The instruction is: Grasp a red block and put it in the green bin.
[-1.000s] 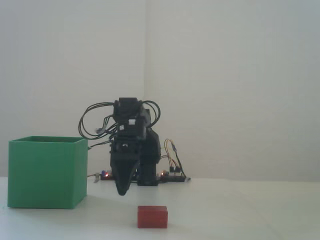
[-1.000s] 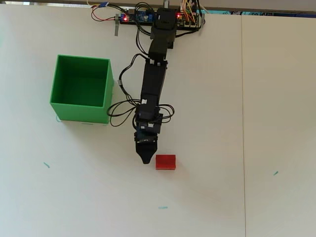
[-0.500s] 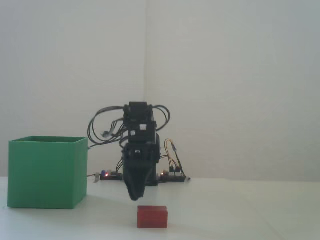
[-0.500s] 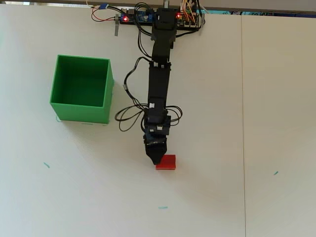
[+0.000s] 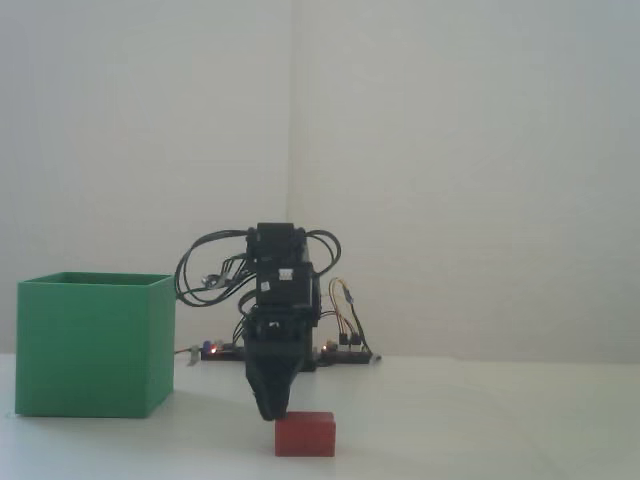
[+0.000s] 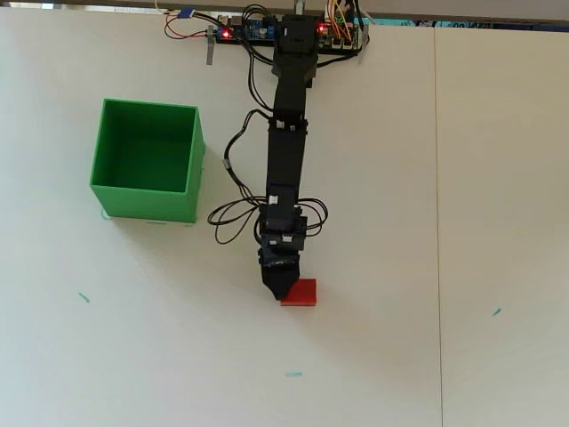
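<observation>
The red block lies flat on the white table, near the front in the fixed view. My black gripper points down at the block's upper left corner in the overhead view, and its tip overlaps that corner. In the fixed view the gripper hangs just above the table, at the block's left top edge. Both views show only one tapered tip, so the jaws' spacing is not visible. The green bin stands to the left with its top open, and looks empty from overhead. It shows in the fixed view as well.
The arm's base and a circuit board with lit red LEDs sit at the table's far edge. Loose black cables hang off the forearm. Small green marks dot the tabletop. A seam runs down the table at the right.
The gripper swung right from beside the block's left side and dropped lower, so its tip is now at the block's upper left corner. Block and bin have not moved.
</observation>
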Robot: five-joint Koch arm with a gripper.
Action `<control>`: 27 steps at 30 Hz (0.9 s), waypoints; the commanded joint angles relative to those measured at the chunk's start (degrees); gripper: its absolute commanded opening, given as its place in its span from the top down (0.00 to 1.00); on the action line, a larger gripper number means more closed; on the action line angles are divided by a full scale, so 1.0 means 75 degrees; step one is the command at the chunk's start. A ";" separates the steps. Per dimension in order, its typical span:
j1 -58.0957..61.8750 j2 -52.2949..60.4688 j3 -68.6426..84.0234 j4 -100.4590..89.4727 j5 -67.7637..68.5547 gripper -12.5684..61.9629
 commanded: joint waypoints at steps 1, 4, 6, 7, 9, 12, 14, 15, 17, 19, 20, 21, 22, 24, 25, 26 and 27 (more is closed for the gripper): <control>-0.0012 0.0094 -0.0574 0.0047 -0.0012 0.35; -0.0012 0.0047 -0.0574 0.0047 0.0000 0.35; -0.0023 0.0047 -0.0574 0.0047 0.0012 0.35; -0.0023 0.0047 -0.0598 0.0047 0.0047 0.35; -0.0070 0.0059 -0.0703 0.0047 0.0164 0.35; -0.0117 0.0047 -0.0797 0.0000 0.0234 0.35; -0.0070 0.0047 -0.0797 0.0000 0.0246 0.35; -0.0023 0.0035 -0.0797 -0.0012 0.0246 0.35; 0.0059 0.0035 -0.0832 -0.0012 0.0246 0.35; 0.0129 0.0035 -0.0926 -0.0012 0.0246 0.35; 0.0164 0.0023 -0.0961 -0.0012 0.0246 0.35; 0.0187 0.0000 -0.1031 -0.0012 0.0246 0.35; 0.0199 -0.0070 -0.1113 -0.0012 0.0246 0.35; 0.0234 -0.0258 -0.1254 -0.0012 0.0246 0.35; 0.0234 -0.0270 -0.1277 -0.0012 0.0246 0.35; 0.0246 -0.0270 -0.1301 -0.0012 0.0246 0.35; 0.0258 -0.0281 -0.1336 -0.0012 0.0246 0.35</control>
